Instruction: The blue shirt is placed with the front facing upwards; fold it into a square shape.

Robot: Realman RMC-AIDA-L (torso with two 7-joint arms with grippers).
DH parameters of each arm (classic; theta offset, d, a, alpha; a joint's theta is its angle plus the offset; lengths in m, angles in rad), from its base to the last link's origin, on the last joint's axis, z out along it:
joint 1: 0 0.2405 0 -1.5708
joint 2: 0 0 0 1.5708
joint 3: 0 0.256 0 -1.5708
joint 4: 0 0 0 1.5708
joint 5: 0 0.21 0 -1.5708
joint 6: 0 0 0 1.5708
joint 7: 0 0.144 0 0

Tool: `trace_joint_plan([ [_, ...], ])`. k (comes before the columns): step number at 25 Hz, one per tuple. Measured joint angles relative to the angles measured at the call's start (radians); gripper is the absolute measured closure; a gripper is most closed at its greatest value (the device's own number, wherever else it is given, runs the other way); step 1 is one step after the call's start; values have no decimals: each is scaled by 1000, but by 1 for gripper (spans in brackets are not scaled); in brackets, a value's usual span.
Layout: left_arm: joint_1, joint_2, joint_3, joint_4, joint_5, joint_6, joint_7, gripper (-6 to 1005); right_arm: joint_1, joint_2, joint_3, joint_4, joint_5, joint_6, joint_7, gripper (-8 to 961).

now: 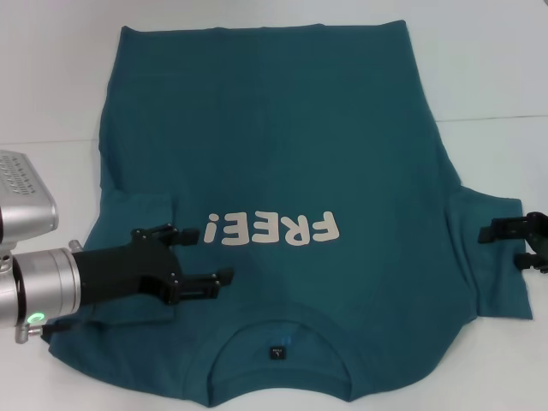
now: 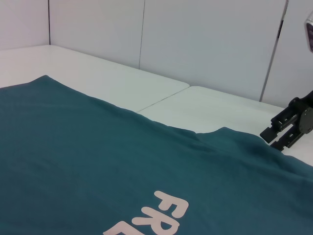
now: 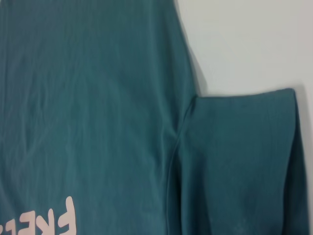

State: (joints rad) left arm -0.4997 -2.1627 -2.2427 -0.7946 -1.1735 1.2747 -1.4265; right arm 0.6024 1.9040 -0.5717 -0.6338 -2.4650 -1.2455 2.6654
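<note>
Lying flat on the worktop (image 1: pixel 51 77), the blue shirt (image 1: pixel 274 154) sits beneath the open left tool (image 1: pixel 205 255); the open right tool (image 1: pixel 505 244) hovers at its sleeve.

The blue shirt (image 1: pixel 282 154) collar edge is fully in view; neck label (image 1: pixel 276 351) perhaps unreadable.

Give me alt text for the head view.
The blue shirt lies flat, print up, collar nearest the robot, on a white table. The open left gripper is over its left chest; the right gripper is open at the right sleeve's edge.
</note>
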Motion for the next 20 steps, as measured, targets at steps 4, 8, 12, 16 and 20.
trace_joint_plan([
  [4,-5,0,0,7,0,0,0,112,-5,-2,1,0,3,2,-1,92],
  [8,-9,0,0,12,0,-1,0,112,-9,-2,1,1,3,8,-2,218],
  [12,-10,0,0,12,0,-1,0,112,-13,-2,1,1,3,7,-2,327],
  [16,-10,0,0,12,0,-2,0,112,-20,-2,1,-7,3,2,-2,456],
  [20,-10,0,0,12,0,-2,0,112,-22,-6,-1,-13,2,-8,-6,609],
])
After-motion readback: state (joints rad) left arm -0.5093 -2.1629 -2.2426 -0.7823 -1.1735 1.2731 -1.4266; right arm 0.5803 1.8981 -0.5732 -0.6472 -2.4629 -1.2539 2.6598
